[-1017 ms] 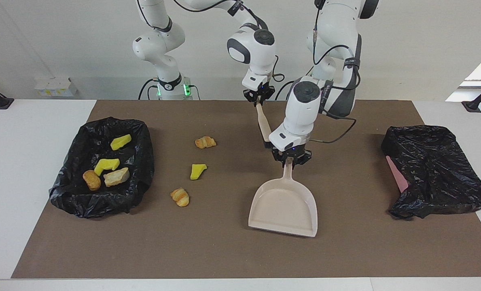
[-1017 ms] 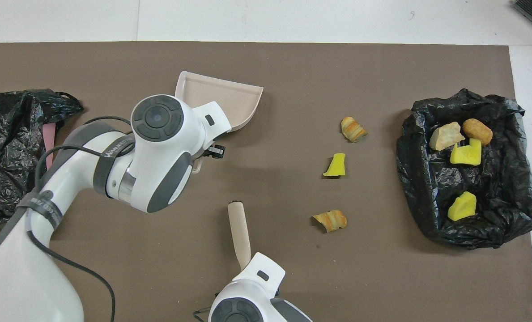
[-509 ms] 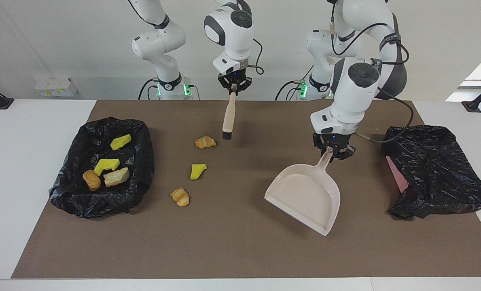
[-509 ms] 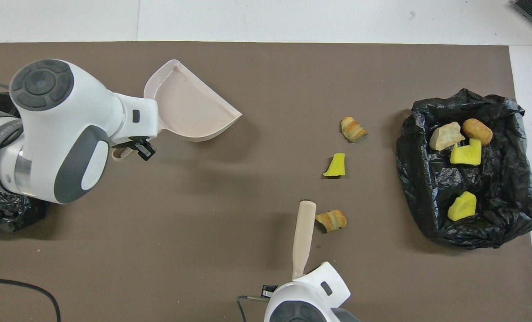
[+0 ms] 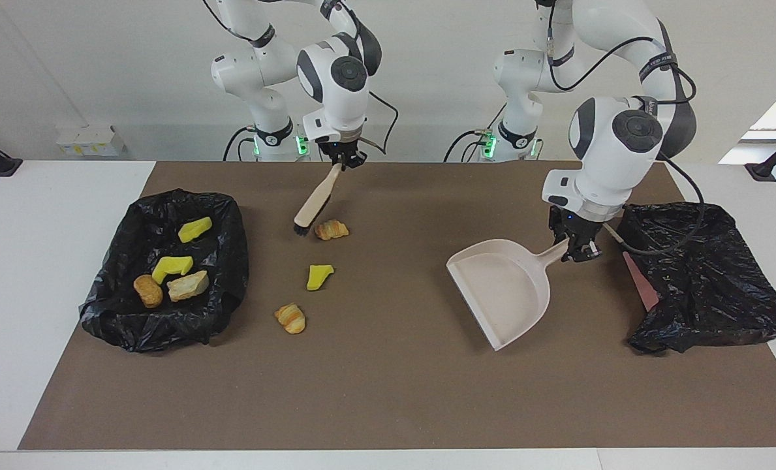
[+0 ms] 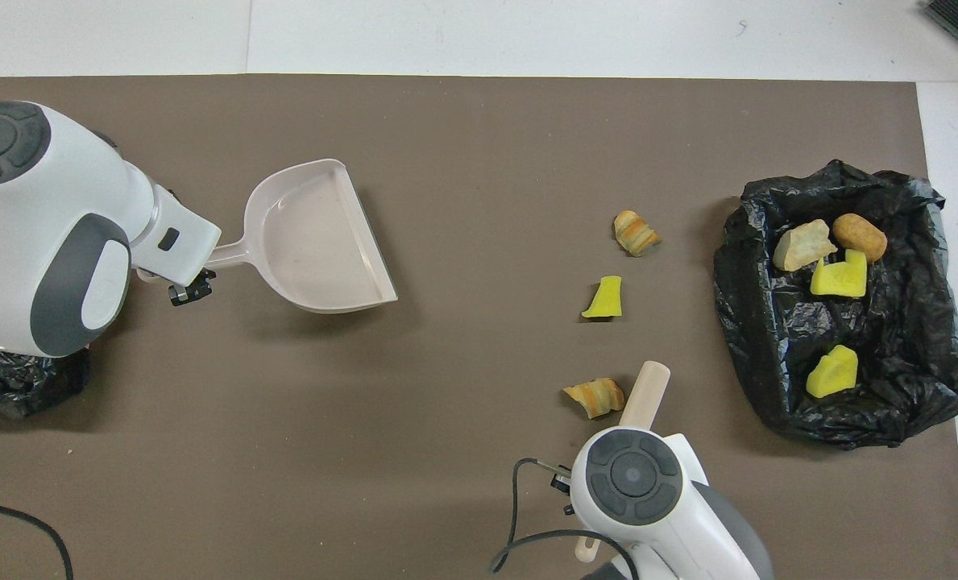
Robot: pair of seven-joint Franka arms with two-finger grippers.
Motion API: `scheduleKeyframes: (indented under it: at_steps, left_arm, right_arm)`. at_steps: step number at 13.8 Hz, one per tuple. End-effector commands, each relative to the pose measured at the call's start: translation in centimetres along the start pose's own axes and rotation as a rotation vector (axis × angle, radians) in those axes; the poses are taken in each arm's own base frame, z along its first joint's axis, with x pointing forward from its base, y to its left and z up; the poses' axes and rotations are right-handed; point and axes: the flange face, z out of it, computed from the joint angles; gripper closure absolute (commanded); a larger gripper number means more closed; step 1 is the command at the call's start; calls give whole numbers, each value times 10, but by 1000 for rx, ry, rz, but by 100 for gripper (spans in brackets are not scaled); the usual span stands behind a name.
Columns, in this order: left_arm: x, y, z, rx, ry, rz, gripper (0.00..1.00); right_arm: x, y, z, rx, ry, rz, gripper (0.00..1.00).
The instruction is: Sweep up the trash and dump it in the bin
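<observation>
One camera is sitting high across the table, looking back at me, so my two arms are showing at the top of its picture. The other is hanging high above my end, looking forward and steeply down. Neither is sitting close. Both are seeing the same brown mat (image 5: 388, 391) (image 6: 479, 483), the dustpan (image 5: 502, 294) (image 6: 317, 242) and the black bin (image 5: 166, 267) (image 6: 841, 322), only turned half around.

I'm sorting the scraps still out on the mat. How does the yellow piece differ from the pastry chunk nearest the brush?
The yellow piece is plain bright yellow with flat cut faces; the pastry chunk is golden-brown, ridged and rounded. The pastry chunk lies nearer the robots, right beside the bristles of the brush; the yellow piece sits clear of any tool. Both are small, loose on the mat and not yet swept.
</observation>
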Motion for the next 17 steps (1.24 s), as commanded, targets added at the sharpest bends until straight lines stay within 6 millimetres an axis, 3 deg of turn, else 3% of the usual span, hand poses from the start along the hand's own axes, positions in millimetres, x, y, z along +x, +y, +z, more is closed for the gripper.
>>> scheduleKeyframes:
  at_steps: [1, 4, 6, 8, 14, 17]
  left_arm:
    - [-6, 21, -2, 1, -25, 165, 100]
    - [11, 36, 25, 31, -14, 229, 100]
    - [38, 60, 38, 53, -6, 291, 100]
    - [56, 77, 42, 60, -2, 317, 100]
    - [83, 112, 73, 65, 5, 356, 100]
    - [100, 132, 76, 63, 6, 323, 100]
  right_arm:
    - [-10, 5, 20, 39, 21, 27, 100]
    - [-6, -2, 28, 56, 24, 22, 100]
    - [4, -19, 39, 102, 39, 24, 100]
    - [16, -41, 25, 149, 43, 20, 100]
    - [73, -127, 13, 252, 2, 31, 100]
    - [79, -155, 12, 269, -7, 14, 100]
